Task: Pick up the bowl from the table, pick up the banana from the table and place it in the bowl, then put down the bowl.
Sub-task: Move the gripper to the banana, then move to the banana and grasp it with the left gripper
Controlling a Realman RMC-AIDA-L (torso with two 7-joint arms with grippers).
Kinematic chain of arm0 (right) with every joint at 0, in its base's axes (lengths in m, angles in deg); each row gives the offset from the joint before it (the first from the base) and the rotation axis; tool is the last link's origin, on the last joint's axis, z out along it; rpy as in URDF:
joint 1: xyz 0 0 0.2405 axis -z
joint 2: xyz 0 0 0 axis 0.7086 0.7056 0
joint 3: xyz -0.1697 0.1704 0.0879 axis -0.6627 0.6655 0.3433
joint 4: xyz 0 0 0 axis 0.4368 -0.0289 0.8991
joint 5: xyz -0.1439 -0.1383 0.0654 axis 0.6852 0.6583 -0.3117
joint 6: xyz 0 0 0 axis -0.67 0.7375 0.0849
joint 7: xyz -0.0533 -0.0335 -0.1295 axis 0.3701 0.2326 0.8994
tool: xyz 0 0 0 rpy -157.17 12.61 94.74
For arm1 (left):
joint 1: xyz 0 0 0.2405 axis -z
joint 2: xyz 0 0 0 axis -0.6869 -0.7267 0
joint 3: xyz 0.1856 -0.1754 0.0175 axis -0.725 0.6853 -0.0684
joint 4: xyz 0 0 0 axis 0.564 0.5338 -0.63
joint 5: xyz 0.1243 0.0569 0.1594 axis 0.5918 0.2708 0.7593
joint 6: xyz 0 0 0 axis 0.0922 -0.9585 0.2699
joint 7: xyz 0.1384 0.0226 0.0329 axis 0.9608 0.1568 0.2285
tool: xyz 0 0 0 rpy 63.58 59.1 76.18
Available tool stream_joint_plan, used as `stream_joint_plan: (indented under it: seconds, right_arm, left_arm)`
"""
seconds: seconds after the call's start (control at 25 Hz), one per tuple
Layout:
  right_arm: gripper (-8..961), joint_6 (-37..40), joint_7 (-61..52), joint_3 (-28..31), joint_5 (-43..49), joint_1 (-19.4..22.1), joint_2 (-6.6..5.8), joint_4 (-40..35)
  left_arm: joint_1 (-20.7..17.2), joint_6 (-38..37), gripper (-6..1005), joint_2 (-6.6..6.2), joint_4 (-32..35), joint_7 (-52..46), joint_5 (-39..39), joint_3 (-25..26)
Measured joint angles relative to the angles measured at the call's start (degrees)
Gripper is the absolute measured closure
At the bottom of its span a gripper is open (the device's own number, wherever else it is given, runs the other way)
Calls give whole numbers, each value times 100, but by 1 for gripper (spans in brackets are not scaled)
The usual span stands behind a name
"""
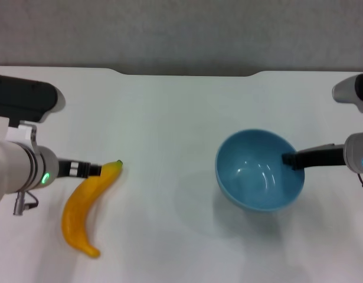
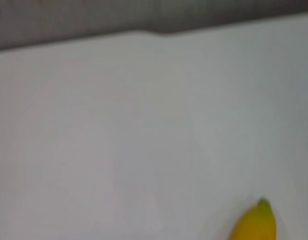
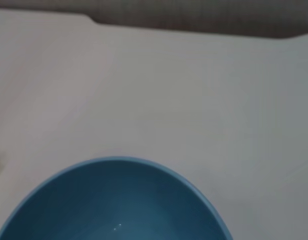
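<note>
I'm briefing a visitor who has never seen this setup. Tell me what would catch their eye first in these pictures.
The light-blue bowl stands out first, right of centre and tilted, with the right hand clamped on its rim and a shadow on the white table beneath it. Next comes the yellow-orange banana at the left, with the left hand at its green-tipped stem end.

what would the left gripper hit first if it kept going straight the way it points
The left gripper points right, already at the banana; past that bare table and then the bowl show, though height is unclear.
</note>
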Motion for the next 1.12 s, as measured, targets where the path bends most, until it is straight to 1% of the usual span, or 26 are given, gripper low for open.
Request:
stream_joint_plan:
  seconds: [0.08, 0.2, 0.32, 0.48, 0.64, 0.88, 1.12]
  right_arm:
    - [922, 24, 0, 0, -50, 13, -1, -79]
    - [922, 26, -7, 0, -53, 70, 7, -212]
    - [921, 27, -20, 5, -55, 103, 13, -273]
    - [922, 26, -30, 12, -61, 106, 12, -289]
    - [922, 19, -33, 12, -74, 93, 16, -309]
    - [921, 26, 11, -39, -332, 167, -5, -434]
    - [922, 45, 64, -38, -353, 238, -1, -548]
  left_arm:
    - [34, -193, 208, 4, 38, 1, -3, -44]
    - [50, -279, 211, 38, 126, 3, -15, -53]
    - [97, -222, 213, 55, 286, 5, -22, -118]
    - [280, -95, 217, 71, 676, 5, -44, -319]
    - [390, 39, 220, 83, 896, 5, -143, -479]
    - [465, 178, 225, 84, 1195, 5, -188, -500]
    - [531, 161, 231, 84, 1254, 5, -190, -501]
